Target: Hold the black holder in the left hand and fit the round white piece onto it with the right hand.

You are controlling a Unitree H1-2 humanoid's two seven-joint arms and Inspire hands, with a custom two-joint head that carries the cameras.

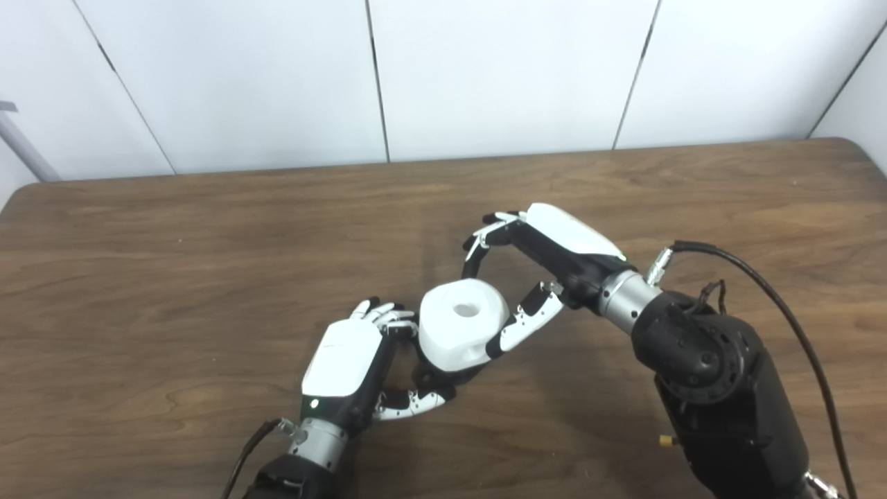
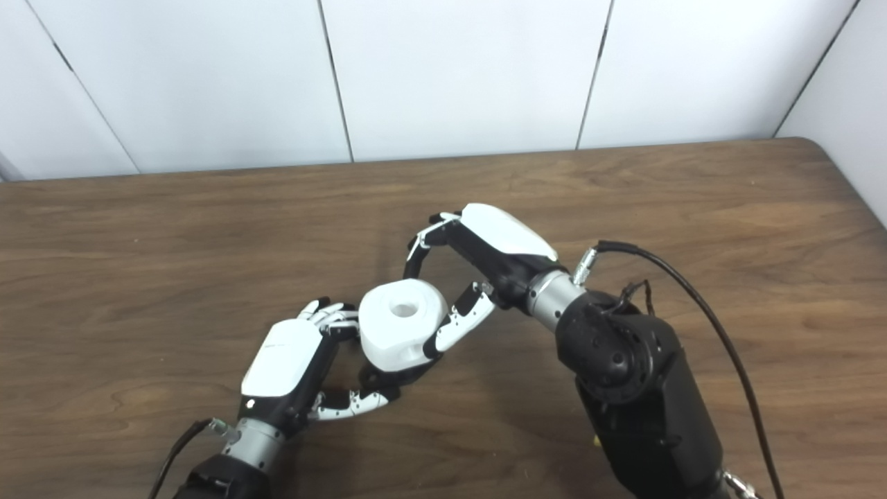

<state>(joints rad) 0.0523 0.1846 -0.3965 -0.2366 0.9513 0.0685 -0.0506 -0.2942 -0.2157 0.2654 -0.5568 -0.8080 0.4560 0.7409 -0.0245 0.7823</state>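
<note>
Left eye view: left hand [image 1: 350, 371] is wrapped around the black holder [image 1: 436, 378], of which only a dark sliver shows below the white piece [image 1: 461, 326]. The piece sits on top of the holder, hole up, just beyond the left fingers. Right hand [image 1: 527, 277] brackets the piece, thumb touching its near side, fingers arched over the far side; firm hold or loosening, cannot tell.

Risks: piece looks tilted; if not seated, letting go could tip it onto the table [image 1: 173, 277]. Pushing sideways could twist the holder in the left grip.

Count: one holder, one white piece, two hands.
</note>
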